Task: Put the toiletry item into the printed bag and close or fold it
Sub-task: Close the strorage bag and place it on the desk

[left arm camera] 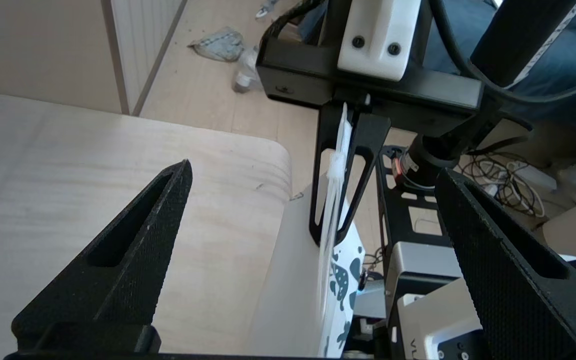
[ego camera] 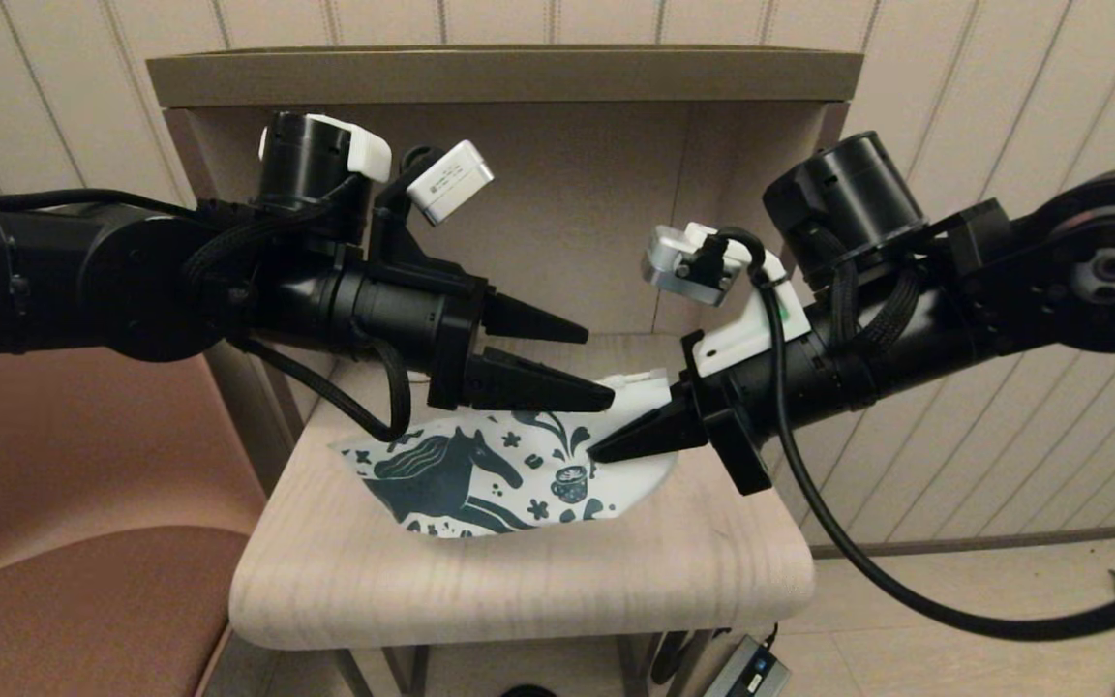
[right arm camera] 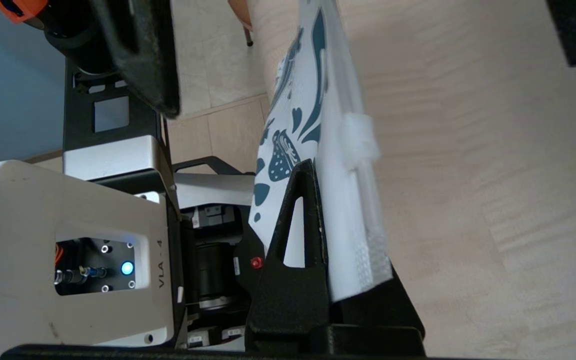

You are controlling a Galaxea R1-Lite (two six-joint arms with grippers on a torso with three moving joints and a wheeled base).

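The printed bag [ego camera: 480, 474], white with a dark teal horse and flowers, is lifted slightly off the small wooden table [ego camera: 519, 581]. My right gripper [ego camera: 598, 451] is shut on the bag's right edge; in the right wrist view the bag [right arm camera: 343, 210] is pinched between its fingers [right arm camera: 295, 215]. My left gripper [ego camera: 599, 365] hovers open just above the bag's upper right corner, not gripping it. In the left wrist view, the left gripper [left arm camera: 314, 170] faces the edge-on bag [left arm camera: 293, 280] and the right gripper [left arm camera: 329, 237]. The toiletry item is out of view.
The table sits in a beige shelf niche [ego camera: 567, 194] with a top board overhead. A reddish-brown seat [ego camera: 54, 581] is at the left. A grey device [ego camera: 751, 673] and cables lie on the floor below the table's front right.
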